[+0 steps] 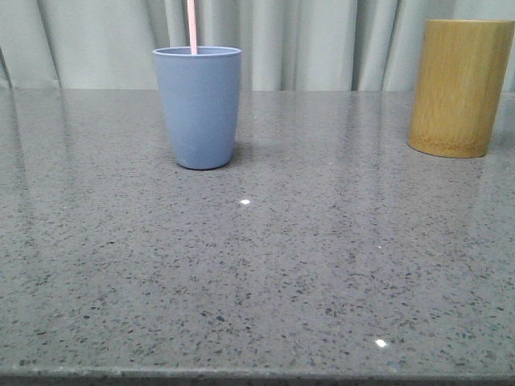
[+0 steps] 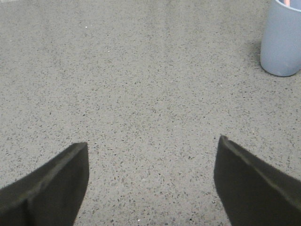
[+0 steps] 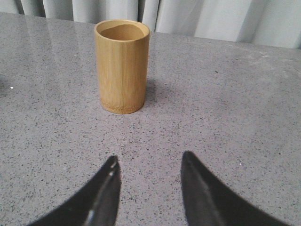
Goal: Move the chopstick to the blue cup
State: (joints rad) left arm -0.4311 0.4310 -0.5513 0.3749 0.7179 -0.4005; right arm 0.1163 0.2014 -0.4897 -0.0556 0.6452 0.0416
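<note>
There, on the speckled grey counter [image 1: 265, 273], the blue cup [image 1: 198, 107] stood upright toward the left, with the pale pink chopstick [image 1: 192, 26] rising straight out of it, leaning near the cup's back rim and running up past the top of the front view. Well apart from it, over on the right, stood the bamboo holder [image 1: 460, 87], a tan cylinder, also upright. Pale curtains [image 1: 322, 40] hung behind both.

From the left wrist view, the left end effector [image 2: 150, 181] hung above bare counter with its two dark fingers spread wide and nothing between them; the blue cup sat off at a distance, a sliver of pink just showing at its rim. From the right wrist view, the right end effector [image 3: 149, 188] had its curved black fingers parted too, gripping nothing, and the bamboo holder stood on the counter beyond them, its mouth open and looking hollow inside.
</note>
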